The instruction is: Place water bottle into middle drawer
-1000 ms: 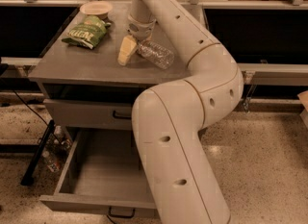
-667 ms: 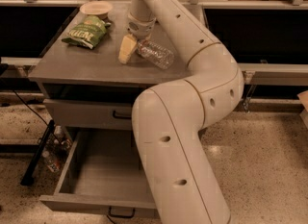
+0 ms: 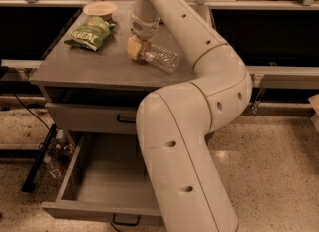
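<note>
Reaching across the worktop [image 3: 99,69], the robot's pincer [image 3: 137,47] is at the cap end of the water bottle [image 3: 162,57], which lies on its side near the worktop's middle, body trailing away from the pincer. Risks from here: ribbed, crinkly plastic could slip or roll w/ a shallow hold at the neck, & the arm [image 3: 179,141] bulks over the open middle drawer [image 3: 99,211] below, so a swing down may clip its walls. Bottle appears to touch the pincer; whether it's clamped can't be told.
</note>
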{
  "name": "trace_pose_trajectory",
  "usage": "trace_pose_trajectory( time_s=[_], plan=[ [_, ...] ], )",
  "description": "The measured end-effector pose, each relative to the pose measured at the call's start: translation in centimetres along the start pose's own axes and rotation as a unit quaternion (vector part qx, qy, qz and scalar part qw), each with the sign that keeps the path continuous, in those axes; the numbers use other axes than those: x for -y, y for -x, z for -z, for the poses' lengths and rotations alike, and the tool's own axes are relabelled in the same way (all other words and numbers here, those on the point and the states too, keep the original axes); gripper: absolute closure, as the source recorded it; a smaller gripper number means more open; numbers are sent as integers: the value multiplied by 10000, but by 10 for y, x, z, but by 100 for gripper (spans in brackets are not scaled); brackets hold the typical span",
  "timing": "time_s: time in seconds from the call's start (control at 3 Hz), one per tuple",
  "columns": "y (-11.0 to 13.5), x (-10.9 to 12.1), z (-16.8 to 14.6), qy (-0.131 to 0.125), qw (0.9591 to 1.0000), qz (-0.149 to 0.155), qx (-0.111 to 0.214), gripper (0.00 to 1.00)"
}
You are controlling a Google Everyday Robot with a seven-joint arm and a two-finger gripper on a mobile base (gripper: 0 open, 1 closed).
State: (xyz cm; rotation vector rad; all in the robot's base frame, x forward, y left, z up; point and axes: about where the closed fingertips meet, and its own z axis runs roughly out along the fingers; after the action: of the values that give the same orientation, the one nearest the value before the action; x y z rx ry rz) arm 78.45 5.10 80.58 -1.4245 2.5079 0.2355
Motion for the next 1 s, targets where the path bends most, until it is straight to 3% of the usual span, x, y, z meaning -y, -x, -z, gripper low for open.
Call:
trace_pose_trajectory(
  time_s=[0.33,1.0],
  plan=[
    [0,0,0,0,10000,0,0,100],
    [5,-1,19,-3,10000,0,3,100]
  ],
)
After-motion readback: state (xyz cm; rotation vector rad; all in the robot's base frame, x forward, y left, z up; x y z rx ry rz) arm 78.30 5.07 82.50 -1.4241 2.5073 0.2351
